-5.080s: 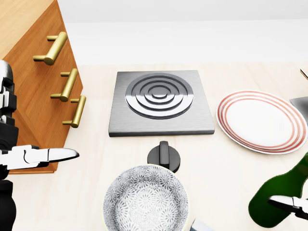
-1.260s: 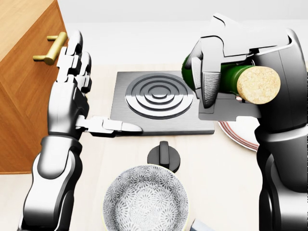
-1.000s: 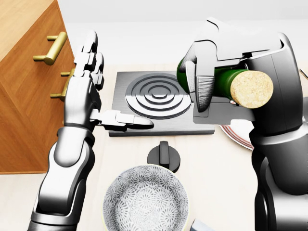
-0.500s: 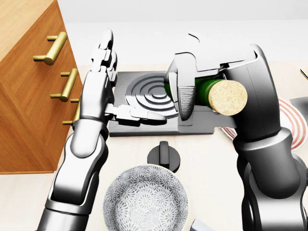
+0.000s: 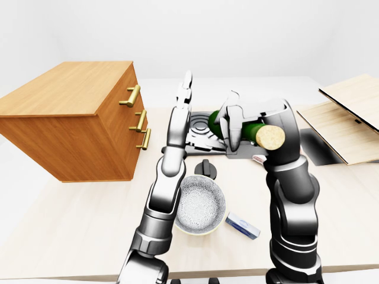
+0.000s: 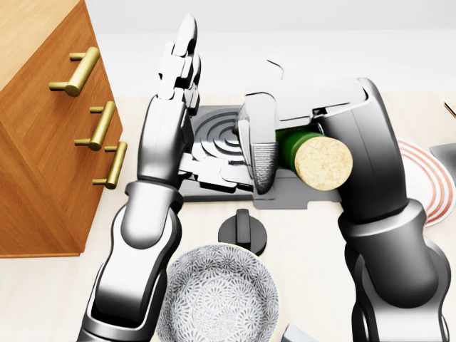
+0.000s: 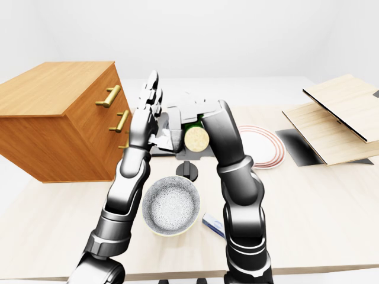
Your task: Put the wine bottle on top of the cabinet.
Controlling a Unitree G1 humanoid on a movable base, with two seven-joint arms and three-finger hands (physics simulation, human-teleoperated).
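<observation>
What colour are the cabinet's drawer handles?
Brass gold handles on the wooden cabinet; clearest in the head view.

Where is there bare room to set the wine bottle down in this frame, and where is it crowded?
The cabinet top is bare wood across its whole visible surface. The table is also bare below the cabinet, left of the bowl. It is crowded at centre: the right hand grips the wine bottle over the burner, with the open left hand, knob and plate close by.

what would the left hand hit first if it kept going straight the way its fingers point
Its fingers point up and away over the table. The left hand seems to have a free path as far as the views show; the cabinet sits off to its side, though depth is unclear.
</observation>
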